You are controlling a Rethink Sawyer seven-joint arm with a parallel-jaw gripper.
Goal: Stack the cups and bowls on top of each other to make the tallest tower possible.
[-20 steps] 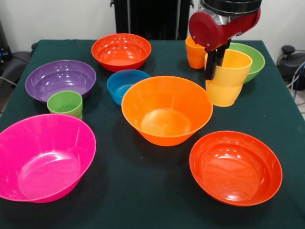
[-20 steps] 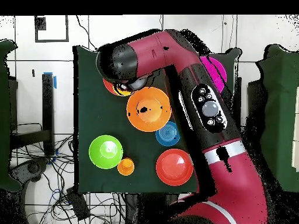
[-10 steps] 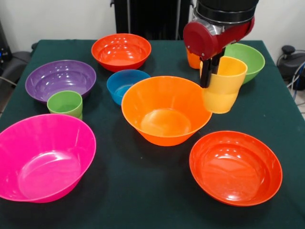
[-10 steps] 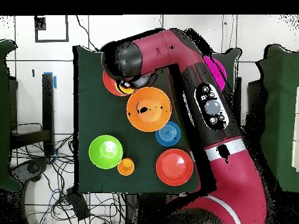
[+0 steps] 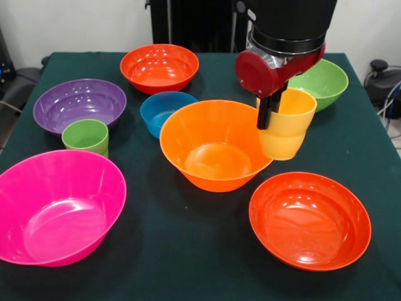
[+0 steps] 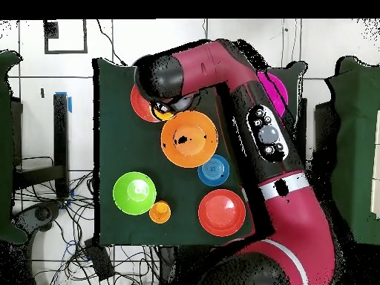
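Beside the light orange bowl (image 5: 218, 144), at its rim, hangs the yellow cup (image 5: 286, 123), lifted off the table, pinched at its wall by the gripper (image 5: 265, 111). No writing is readable anywhere.

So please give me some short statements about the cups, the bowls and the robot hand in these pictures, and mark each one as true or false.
1. The hand holds the yellow plastic cup by its rim. True.
2. The yellow cup stands on the dark green table. False: it hangs in the air, beside the rim of the large light orange plastic bowl.
3. The small green plastic cup sits inside the purple plastic bowl. False: it stands on the table in front of that bowl.
4. The large pink plastic bowl is empty. True.
5. A tower is already built in the light orange bowl. False: the bowl is empty.
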